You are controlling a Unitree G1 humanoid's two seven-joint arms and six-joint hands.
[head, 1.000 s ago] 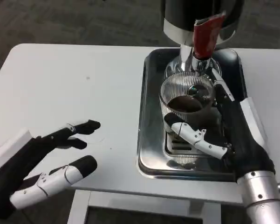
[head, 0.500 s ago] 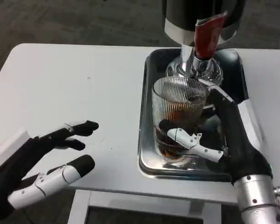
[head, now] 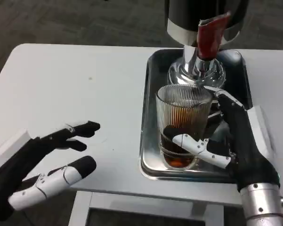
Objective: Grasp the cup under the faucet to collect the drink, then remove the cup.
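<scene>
My right hand [head: 230,141] grips a ribbed cup [head: 183,125] of dark drink, the faucet [head: 198,56] just beyond it.

My right hand [head: 235,141] reaches forward from the lower right, its silver forearm [head: 263,207] rising from the bottom edge. Its fingers [head: 200,147] wrap around the front of the ribbed glass cup [head: 183,125], gripping it upright. My left hand [head: 42,162] hovers at the lower left, palm turned inward, its fingers [head: 77,134] spread apart and pointing right, holding nothing.
</scene>
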